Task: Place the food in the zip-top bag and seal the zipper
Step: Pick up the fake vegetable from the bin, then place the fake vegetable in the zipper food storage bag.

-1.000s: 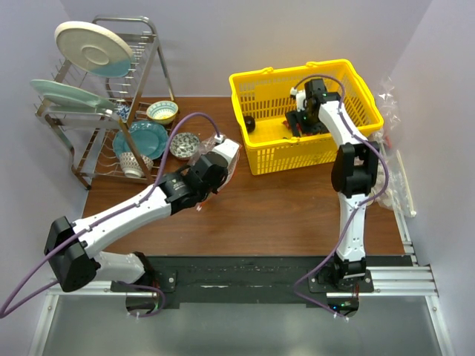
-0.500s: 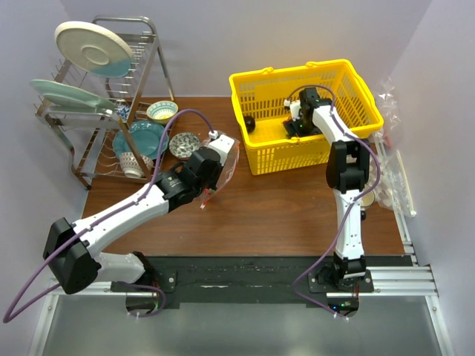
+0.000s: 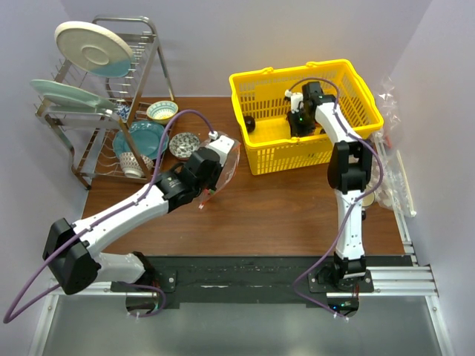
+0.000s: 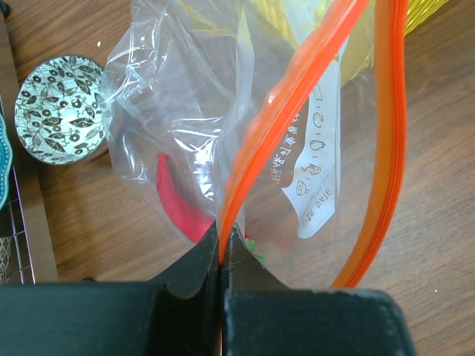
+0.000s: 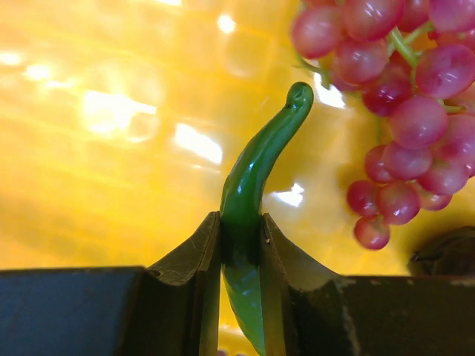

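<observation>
The left gripper [image 4: 223, 236] pinches the zipper [image 4: 297, 96] of the bag [image 4: 163, 111], its mouth open, just left of the basket [image 3: 282, 156]. Inside the basket, the right gripper [image 5: 241, 226] clamps the green vegetable [image 5: 256, 159], with the grapes [image 5: 401, 96] just beside it.

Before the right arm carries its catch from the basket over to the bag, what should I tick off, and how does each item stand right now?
1. Right gripper shut on the green chili: ok.
2. Chili apart from the grapes: ok.
3. Chili raised above the yellow basket rim: not ok, it sits low inside.
4. Left gripper pinching the zipper: ok.
5. Zip-top bag mouth spread open: ok, the strip's two sides stand apart.
6. Mouth turned toward the right arm: cannot tell.
</observation>
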`<action>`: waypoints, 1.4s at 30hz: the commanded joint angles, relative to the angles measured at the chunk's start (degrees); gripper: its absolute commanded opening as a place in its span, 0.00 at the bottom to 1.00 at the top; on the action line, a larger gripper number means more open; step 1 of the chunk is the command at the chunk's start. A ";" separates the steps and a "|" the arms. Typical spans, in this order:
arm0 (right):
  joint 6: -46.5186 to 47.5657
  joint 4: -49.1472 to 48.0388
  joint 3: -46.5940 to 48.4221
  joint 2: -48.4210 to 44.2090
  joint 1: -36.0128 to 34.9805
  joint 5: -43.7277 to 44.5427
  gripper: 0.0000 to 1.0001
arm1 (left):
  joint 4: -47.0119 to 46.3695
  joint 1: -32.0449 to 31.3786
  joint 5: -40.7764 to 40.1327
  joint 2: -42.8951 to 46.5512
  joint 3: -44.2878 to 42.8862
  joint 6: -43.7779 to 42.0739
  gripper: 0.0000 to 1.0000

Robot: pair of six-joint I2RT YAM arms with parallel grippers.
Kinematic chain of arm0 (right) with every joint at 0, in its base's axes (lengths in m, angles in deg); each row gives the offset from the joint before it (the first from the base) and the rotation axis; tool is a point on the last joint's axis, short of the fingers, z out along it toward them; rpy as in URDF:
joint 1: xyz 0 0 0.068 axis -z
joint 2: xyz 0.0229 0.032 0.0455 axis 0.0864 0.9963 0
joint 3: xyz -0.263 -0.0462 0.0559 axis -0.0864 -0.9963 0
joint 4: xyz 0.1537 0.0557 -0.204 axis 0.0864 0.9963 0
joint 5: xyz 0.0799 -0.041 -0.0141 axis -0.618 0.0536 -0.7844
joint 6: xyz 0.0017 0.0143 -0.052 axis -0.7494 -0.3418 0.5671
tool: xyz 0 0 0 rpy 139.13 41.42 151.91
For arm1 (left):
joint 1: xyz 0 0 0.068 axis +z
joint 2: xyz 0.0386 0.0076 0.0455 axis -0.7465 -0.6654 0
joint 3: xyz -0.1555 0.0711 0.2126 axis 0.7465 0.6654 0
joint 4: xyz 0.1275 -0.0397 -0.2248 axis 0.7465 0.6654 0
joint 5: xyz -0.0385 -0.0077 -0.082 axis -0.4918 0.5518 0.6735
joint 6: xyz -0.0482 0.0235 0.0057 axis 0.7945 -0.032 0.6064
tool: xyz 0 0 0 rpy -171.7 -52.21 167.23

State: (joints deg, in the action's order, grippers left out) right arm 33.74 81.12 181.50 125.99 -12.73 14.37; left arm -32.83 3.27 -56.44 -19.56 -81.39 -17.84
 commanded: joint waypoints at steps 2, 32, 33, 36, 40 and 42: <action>-5.88 -8.37 -1.25 -13.57 -0.23 -9.79 0.04 | -2.35 0.28 0.38 2.52 0.16 -0.50 0.00; -95.34 -124.19 -52.90 -46.71 -2.86 -37.31 0.00 | -1.82 0.37 1.96 4.19 0.25 -0.32 0.00; -95.62 -126.21 -54.41 -48.46 -3.30 -37.04 0.00 | -1.74 0.45 1.96 4.19 0.16 -0.32 0.00; -91.51 -124.06 -59.60 -53.28 -6.02 -36.86 0.00 | -1.56 0.54 1.61 4.28 0.16 -0.41 0.00; -78.95 -111.42 -64.53 -60.14 -10.93 -35.38 0.00 | -1.21 0.54 1.17 4.37 -0.01 -0.85 0.00; -70.34 -100.99 -65.85 -62.96 -12.26 -33.37 0.00 | -1.03 0.45 0.91 4.46 0.08 -1.11 0.00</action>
State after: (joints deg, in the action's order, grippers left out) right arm -49.80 -30.59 117.35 69.97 -22.30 -22.00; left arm -32.77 3.30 -54.82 -17.00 -81.33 -17.87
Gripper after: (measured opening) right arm 0.236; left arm 0.016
